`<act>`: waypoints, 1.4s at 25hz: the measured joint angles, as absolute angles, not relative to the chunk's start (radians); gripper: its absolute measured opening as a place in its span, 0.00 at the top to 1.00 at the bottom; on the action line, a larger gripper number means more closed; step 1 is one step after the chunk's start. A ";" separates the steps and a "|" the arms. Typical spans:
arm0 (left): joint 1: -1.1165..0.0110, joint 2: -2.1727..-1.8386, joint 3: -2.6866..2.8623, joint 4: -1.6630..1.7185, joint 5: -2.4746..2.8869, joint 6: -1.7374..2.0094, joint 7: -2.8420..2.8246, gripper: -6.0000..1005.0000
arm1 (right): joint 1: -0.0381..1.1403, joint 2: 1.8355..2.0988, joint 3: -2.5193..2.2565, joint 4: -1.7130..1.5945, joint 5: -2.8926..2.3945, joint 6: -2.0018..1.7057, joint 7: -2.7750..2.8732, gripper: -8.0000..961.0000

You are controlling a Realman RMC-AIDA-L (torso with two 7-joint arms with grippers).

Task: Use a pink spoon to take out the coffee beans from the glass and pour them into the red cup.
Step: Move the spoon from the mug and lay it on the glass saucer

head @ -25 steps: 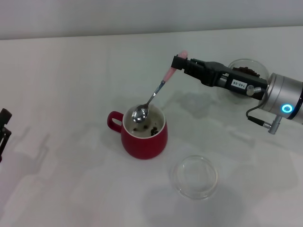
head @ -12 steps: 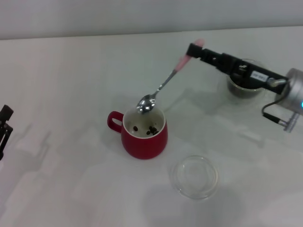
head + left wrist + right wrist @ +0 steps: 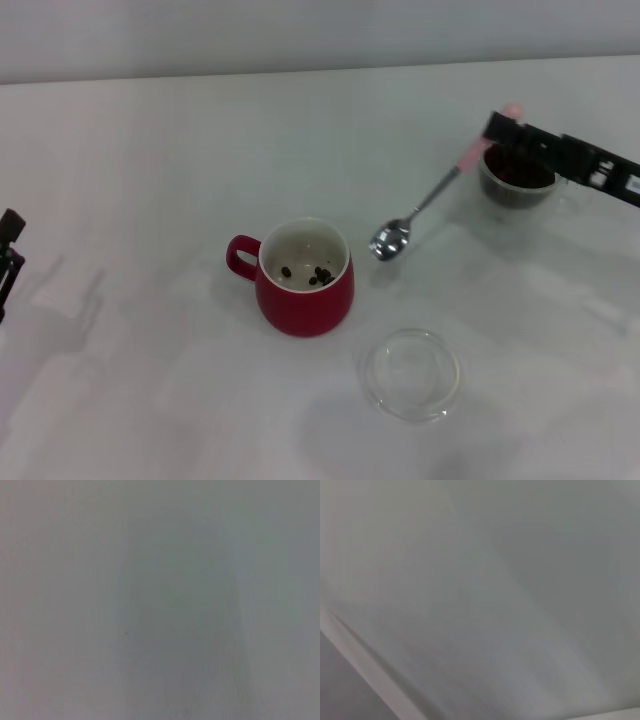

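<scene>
Right hand [image 3: 497, 128] is over on the right side of the tabletop [image 3: 150, 150], clenched on the pale handle end of the pink spoon [image 3: 430, 200]. The spoon hangs down at a slant from that grip, shiny bowl lowest and pointing toward the red cup [image 3: 303, 279]. The bowl sits just beside the cup's rim on the right, clear of it, and it looks empty from here. Can't tell if it's touching the tabletop or just hovering.

The red cup is roughly mid-tabletop, upright, loop handle sticking out to the robot's left. A few coffee beans [image 3: 315, 274] are scattered on its white bottom.

The glass [image 3: 517, 180] stands right behind the right hand, partly covered by the black fingers, with a dark heap of beans inside it.

There's also a shallow clear dish [image 3: 411, 374] sitting near the cup, on the near side and a bit to the right.

Left hand [image 3: 8, 255] is parked at the far left edge, well apart from everything, and only a sliver of it shows, so can't tell its state. Both wrist views show only blurry grey.
</scene>
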State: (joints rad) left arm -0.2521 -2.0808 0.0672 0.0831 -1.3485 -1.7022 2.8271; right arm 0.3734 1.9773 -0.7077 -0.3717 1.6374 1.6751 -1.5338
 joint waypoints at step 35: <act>-0.289 -2.079 0.068 0.114 -1.409 -1.660 2.827 0.48 | 0.281 1.996 -0.716 -0.363 1.406 1.539 -1.576 0.84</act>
